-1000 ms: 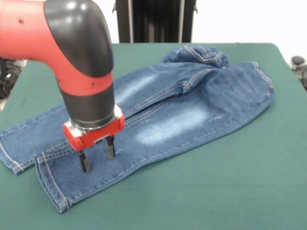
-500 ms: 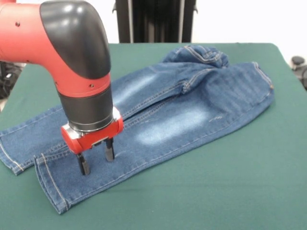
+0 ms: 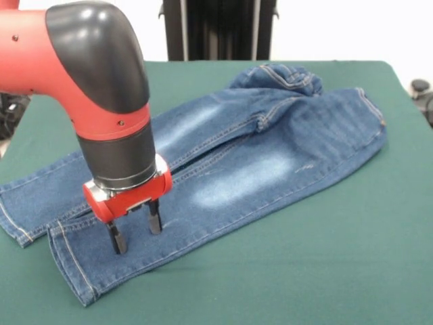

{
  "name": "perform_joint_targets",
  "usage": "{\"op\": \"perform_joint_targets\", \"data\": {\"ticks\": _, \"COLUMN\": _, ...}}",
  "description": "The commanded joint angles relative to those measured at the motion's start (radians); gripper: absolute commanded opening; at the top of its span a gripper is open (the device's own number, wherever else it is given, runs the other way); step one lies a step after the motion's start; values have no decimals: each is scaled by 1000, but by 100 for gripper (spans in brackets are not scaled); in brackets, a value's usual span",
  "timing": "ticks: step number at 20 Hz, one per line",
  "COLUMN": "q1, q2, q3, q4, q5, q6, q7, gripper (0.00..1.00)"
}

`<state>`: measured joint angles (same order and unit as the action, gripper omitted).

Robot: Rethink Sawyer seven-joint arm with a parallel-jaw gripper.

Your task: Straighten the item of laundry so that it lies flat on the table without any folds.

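Observation:
The blue denim jeans (image 3: pixel 257 159) lie spread across the dark green table (image 3: pixel 338 271), waist at the far right, both legs running to the near left. The waistband (image 3: pixel 287 76) is bunched up at the back. The near leg's hem (image 3: pixel 67 267) sits by the front left edge. My gripper (image 3: pixel 137 230) points down over the near leg, close to the hem, its two dark fingers (image 3: pixel 155 218) apart and tips at or just above the cloth. It holds nothing that I can see.
The red and black arm (image 3: pixel 95 88) fills the upper left and hides part of the far leg. A black stand (image 3: pixel 220 30) rises behind the table's far edge. A dark object (image 3: pixel 421 88) shows past the right edge.
The gripper has shifted slightly left and toward the near edge along the near leg. The hem end of that leg has slid a little the same way.

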<state>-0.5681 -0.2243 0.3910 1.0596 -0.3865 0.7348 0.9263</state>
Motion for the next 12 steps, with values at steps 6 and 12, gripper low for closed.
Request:
{"op": "perform_joint_targets", "data": {"ticks": 6, "q1": -55, "q2": 198, "q3": 298, "q4": 64, "q5": -113, "q6": -324, "q7": -238, "gripper": 100}}
{"op": "perform_joint_targets", "data": {"ticks": 12, "q1": -59, "q2": 202, "q3": 312, "q4": 58, "q5": -137, "q6": -317, "q7": -220, "gripper": 100}}
